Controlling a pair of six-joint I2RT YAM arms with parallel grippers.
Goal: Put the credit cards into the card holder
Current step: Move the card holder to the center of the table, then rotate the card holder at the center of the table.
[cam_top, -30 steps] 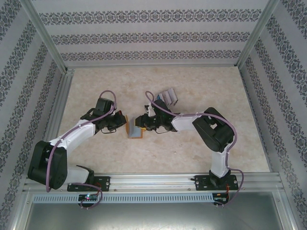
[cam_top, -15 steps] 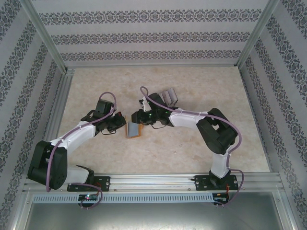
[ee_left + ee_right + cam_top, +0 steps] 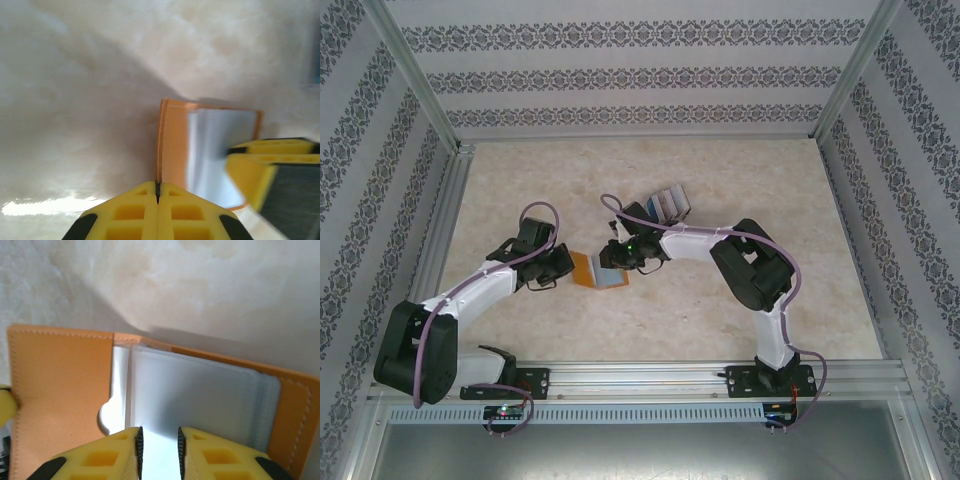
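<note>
Holder (image 3: 598,272) now lies opened flat, left gripper (image 3: 157,185) pinching its flap, right gripper (image 3: 158,432) slightly spread; cards (image 3: 668,203) can go in.

Bright diffuse light, soft shadows, glare on table (image 3: 35,206), blurry wrist views

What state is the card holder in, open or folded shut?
Open: the card holder is spread, its orange inner flap and pale clear pockets exposed side by side.
</note>
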